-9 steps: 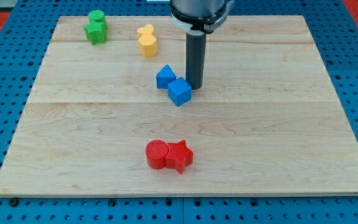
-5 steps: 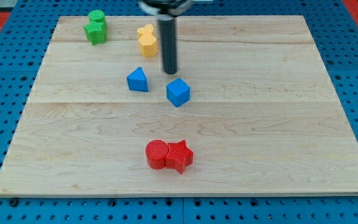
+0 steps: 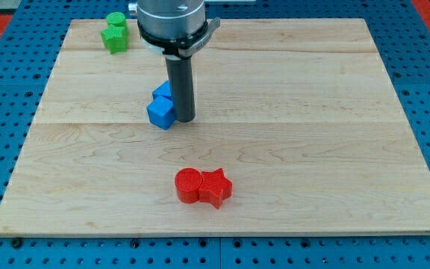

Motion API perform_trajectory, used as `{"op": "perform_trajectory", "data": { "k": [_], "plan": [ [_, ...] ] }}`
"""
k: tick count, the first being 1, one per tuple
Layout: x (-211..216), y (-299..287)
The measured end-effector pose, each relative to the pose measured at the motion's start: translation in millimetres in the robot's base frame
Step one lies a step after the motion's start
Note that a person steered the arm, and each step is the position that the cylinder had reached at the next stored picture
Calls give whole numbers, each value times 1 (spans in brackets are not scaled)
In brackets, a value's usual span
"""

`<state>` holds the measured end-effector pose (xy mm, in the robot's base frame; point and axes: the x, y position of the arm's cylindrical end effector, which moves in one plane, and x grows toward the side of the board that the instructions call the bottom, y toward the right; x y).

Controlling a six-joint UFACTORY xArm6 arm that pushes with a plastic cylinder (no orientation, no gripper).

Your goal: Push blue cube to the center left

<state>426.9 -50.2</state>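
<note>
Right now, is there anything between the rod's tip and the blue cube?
Nothing: in the camera view my tip sits right against the blue cube, on the view's right side.

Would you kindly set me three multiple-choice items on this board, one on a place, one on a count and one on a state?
1. Where is my tip relative to the blue cube?
A. against its side toward the view's right
B. far off at the view's bottom
C. on the view's left of it

2. How many red blocks are in view?
A. one
B. two
C. four

3. How do the blue cube and the other blue block stand?
A. at opposite edges of the board
B. stacked on the red ones
C. close together, the cube nearer the view's bottom

Answers:
1 A, the rod stands right beside the cube on that side.
2 B, a red cylinder and a red star sit together near the view's bottom.
3 C, the two blue blocks appear to touch, left of the rod.
</note>
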Motion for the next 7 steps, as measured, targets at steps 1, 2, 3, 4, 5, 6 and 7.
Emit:
{"op": "perform_trajectory", "data": {
  "k": [1,2,3,4,5,6,7],
  "plan": [
    [-9,-14],
    [-20,-24],
    [-43,-25],
    [-57,-33],
    [-52,-44],
    [-31,-21],
    [0,-38]
  ]
}}
